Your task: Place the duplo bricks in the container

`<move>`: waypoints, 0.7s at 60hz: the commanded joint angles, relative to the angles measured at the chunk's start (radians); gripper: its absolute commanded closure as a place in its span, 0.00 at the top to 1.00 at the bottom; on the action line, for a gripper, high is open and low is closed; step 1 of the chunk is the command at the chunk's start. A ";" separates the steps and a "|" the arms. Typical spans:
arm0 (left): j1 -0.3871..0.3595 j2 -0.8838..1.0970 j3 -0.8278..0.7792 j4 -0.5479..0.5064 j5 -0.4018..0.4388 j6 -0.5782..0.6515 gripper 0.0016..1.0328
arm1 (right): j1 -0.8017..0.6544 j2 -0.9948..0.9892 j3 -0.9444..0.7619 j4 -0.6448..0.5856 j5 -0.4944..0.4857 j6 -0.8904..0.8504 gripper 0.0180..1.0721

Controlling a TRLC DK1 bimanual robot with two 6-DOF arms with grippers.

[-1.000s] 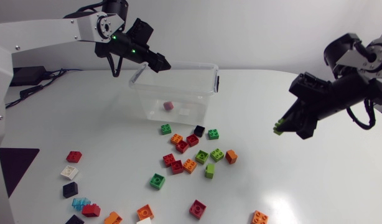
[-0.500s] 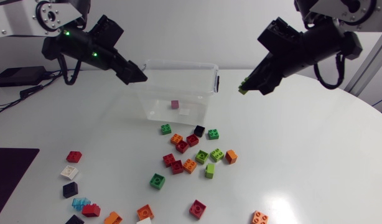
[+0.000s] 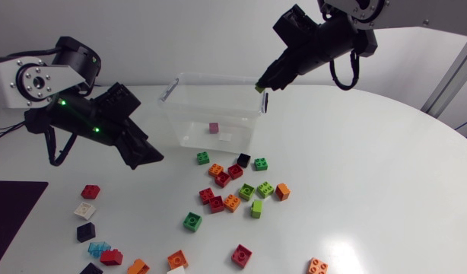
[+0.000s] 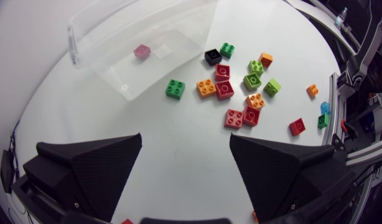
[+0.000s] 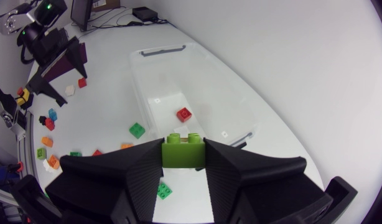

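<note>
Table [image 3: 370,190]: right hand [image 3: 264,81] carried lime brick [image 5: 183,149] to container [image 3: 218,78] rim; left hand [image 4: 185,155] withdrew.

- No text, number or sign is readable.
- The duplo bricks [image 4: 223,90] ahead of the left gripper [image 4: 185,137] and the container [image 4: 110,74] beyond them carry no readable print.

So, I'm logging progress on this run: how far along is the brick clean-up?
Barely started. Done: one pink brick lies in the container. In hand: the right hand is shut on a lime brick by the container's rim. To do: the loose bricks scattered across the table; the left hand hangs open and empty.
</note>
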 commanded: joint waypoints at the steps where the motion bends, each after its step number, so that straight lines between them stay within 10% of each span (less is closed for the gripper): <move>1: -0.026 -0.011 -0.061 -0.002 -0.017 0.028 0.95 | 0.013 0.036 0.047 0.034 -0.011 0.048 0.29; 34: -0.192 0.065 -0.219 0.074 -0.080 -0.013 0.95 | 0.048 0.278 0.261 0.266 0.044 0.162 0.33; 39: -0.209 0.087 -0.223 0.079 -0.083 -0.027 0.95 | 0.055 0.310 0.294 0.261 0.083 0.172 0.86; 42: -0.221 0.098 -0.223 0.081 -0.085 -0.038 0.95 | 0.056 0.309 0.288 0.261 0.104 0.175 0.93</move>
